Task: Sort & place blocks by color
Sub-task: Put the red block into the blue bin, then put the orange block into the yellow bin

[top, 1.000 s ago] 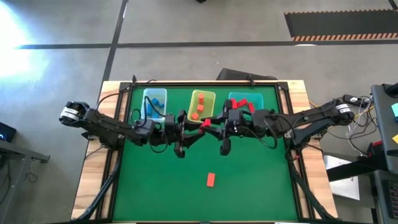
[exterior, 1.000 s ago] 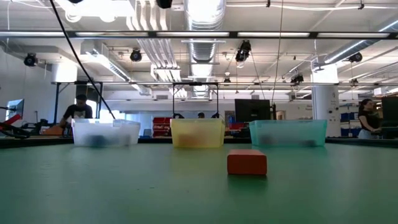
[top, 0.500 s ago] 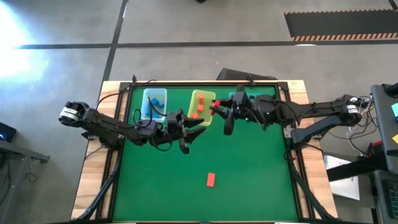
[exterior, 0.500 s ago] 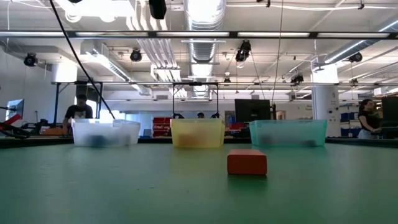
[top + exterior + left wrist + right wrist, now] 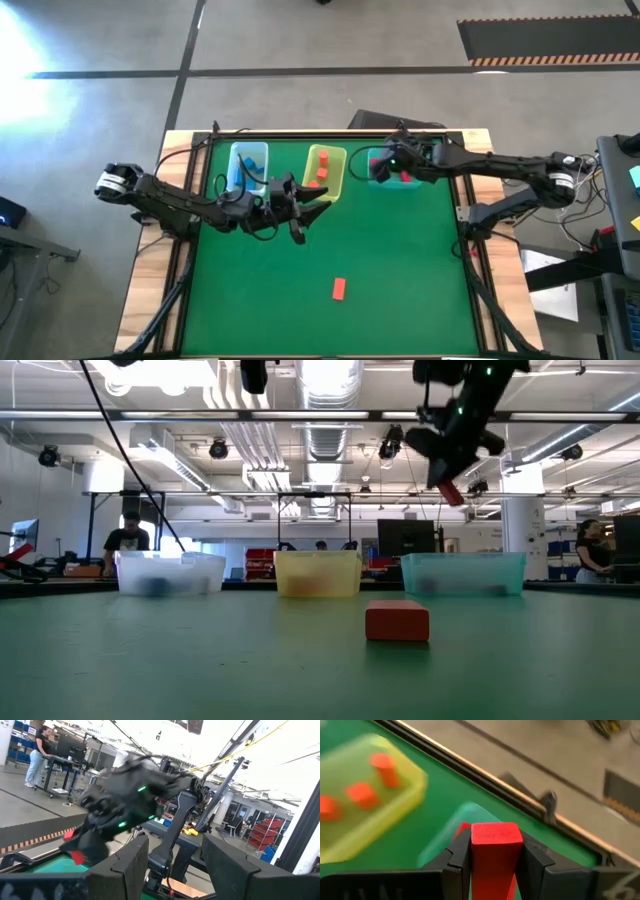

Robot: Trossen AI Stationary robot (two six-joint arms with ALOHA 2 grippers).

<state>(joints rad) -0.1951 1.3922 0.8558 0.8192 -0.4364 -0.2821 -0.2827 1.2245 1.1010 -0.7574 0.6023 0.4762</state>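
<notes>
My right gripper (image 5: 381, 168) hangs over the teal bin (image 5: 404, 160) at the far right, shut on a red block (image 5: 496, 836), which also shows high up in the low view (image 5: 450, 492). My left gripper (image 5: 312, 216) hovers open and empty near the yellow bin (image 5: 325, 160), which holds orange blocks (image 5: 361, 794). The clear-bluish bin (image 5: 248, 155) holds blue blocks. One orange-red block (image 5: 339, 289) lies flat on the green mat toward the near edge. My right gripper pinches the red block by two opposite sides (image 5: 476, 854) between its two fingers. The fingers slant downward from the table's right side. The block's end sticks out past the fingertips (image 5: 455, 855). It is lifted clear, tilted, above the teal bin.
The three bins stand in a row along the far edge of the green mat (image 5: 400, 260). Red blocks (image 5: 405, 178) lie in the teal bin. The table's wooden border (image 5: 150, 290) frames the mat. People stand in the room behind the table (image 5: 128, 535).
My right gripper has swung from the table's middle, near the yellow bin, toward the far right edge to above the teal bin. It has tipped from pointing about level to slanting down, keeping the red block. My left gripper has turned slightly in place.
</notes>
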